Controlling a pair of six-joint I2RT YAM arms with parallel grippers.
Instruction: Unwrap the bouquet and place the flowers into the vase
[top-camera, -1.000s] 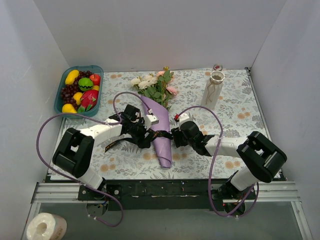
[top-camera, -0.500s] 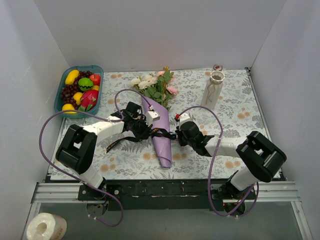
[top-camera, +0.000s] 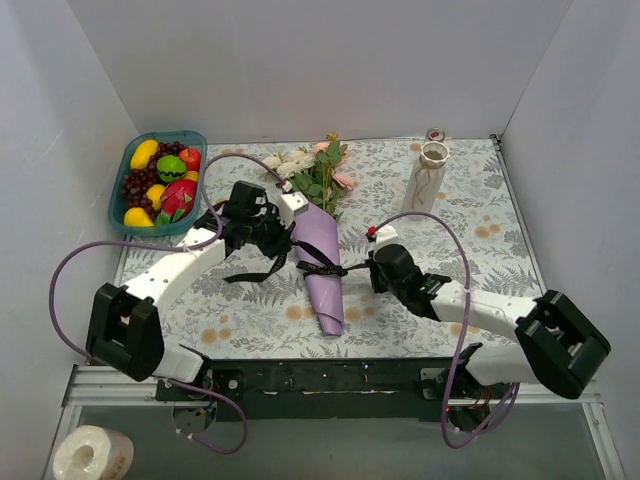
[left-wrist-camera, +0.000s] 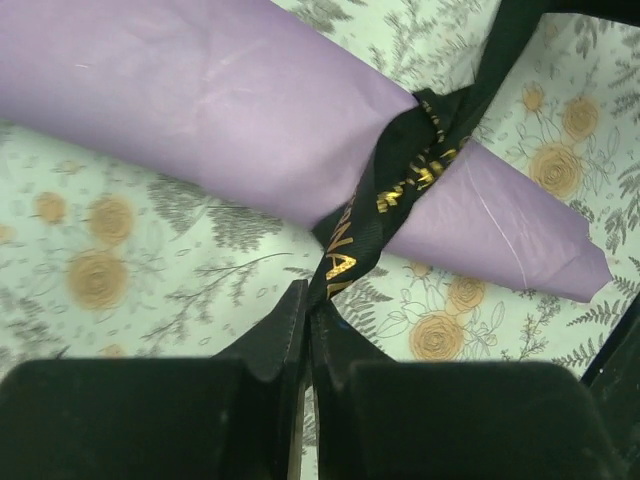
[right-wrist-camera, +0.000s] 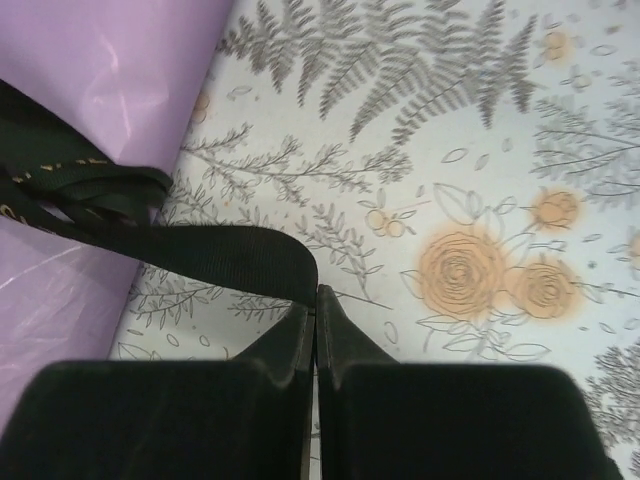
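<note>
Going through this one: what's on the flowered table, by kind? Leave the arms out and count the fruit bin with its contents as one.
Bouquet: 1
Vase: 1
Small jar: 1
Fruit bin: 1
Total: 4

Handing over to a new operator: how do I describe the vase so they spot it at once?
Start at the floral table and go to its far right corner, right of the bouquet. The vase stands upright there. It is tall, slim and cream-white with a flared rim, unlike the small, squat red-topped jar behind it.
</note>
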